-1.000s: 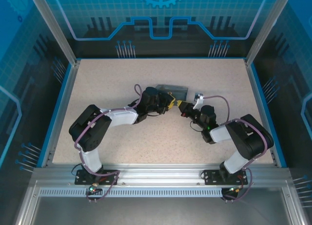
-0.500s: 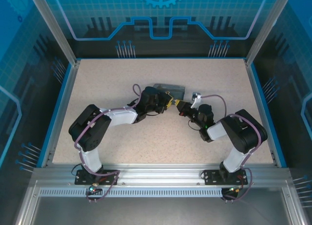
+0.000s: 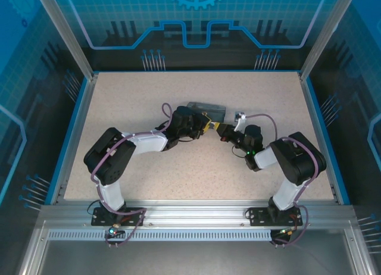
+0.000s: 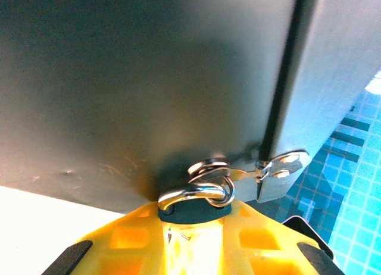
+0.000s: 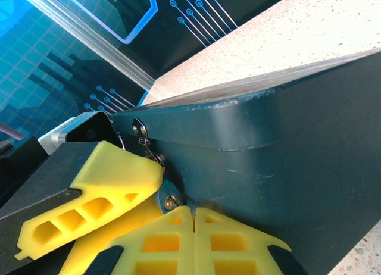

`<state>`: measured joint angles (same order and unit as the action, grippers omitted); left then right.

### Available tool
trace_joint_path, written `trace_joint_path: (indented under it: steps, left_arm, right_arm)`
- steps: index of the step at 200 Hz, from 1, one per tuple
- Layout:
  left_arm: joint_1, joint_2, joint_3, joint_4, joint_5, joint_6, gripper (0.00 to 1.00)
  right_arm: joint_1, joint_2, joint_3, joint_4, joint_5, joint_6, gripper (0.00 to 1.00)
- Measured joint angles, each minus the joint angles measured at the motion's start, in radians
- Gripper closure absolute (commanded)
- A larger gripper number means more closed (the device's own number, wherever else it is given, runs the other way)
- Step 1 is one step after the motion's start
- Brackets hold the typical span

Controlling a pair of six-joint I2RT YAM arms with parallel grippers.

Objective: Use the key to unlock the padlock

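- Left tool (image 4: 196,220) pinches the padlock (image 4: 199,194), which hangs from the hasp (image 4: 280,171) of the dark box (image 4: 149,78).
- Right tool (image 5: 194,220) is pressed together just beside the lock; key not discernible.
- Risk: if the padlock swivels on the hasp, the key would likely miss the keyway.

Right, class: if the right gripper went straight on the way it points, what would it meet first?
Most likely the dark grey rectangular box, its side wall close ahead of the right gripper; the small dark metal padlock sits just left of that line.
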<state>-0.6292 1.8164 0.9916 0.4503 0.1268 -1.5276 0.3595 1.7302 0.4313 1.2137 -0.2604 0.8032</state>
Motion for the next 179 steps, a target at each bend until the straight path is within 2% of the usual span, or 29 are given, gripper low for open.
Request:
trace_joint_path:
  steps: [179]
  left_arm:
    - [0.002,0.0,-0.024,-0.002,-0.026,0.0,0.82]
  right_arm:
    - [-0.007,0.045,0.05,-0.061,-0.059,-0.072,1.0]
